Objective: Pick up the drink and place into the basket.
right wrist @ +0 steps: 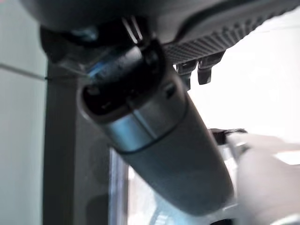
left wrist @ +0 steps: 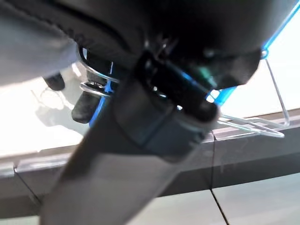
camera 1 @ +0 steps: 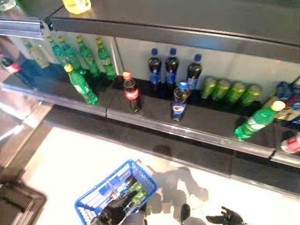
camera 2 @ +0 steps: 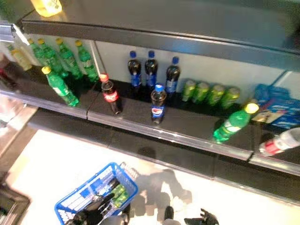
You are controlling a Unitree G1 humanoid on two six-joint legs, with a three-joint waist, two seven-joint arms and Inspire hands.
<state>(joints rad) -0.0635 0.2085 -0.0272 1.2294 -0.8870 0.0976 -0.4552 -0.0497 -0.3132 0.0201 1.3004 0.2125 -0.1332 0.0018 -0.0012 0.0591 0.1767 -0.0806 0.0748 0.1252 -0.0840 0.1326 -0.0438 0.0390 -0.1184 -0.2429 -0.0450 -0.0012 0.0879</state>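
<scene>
blue wire basket [camera 1: 101, 197] hangs at the bottom of the head view, and the left hand [camera 1: 114, 212] is at its near rim, dark fingers [left wrist: 86, 105] curled round the metal handle [left wrist: 96, 79] as the left wrist view shows. inside the basket, just beyond that hand, lie two green cans [camera 1: 135, 191] beside a dark shape i cannot identify. far ahead of the left hand, on the dark shelf [camera 1: 197, 133], stand green bottles [camera 1: 82, 85] with yellow caps, then a red-capped cola bottle [camera 1: 131, 92]. further right are blue-capped dark cola bottles [camera 1: 180, 101], one in front of a row of three. to the right of the left hand, low over the pale floor, is the right hand [camera 1: 227, 217], fingers spread and holding nothing. well ahead of it sit four green cans [camera 1: 230, 91] in a row, a green bottle [camera 1: 257, 120] standing upright, blue packs [camera 1: 287, 93] and a clear bottle with a red label [camera 1: 292, 143] standing at the shelf's right edge.
</scene>
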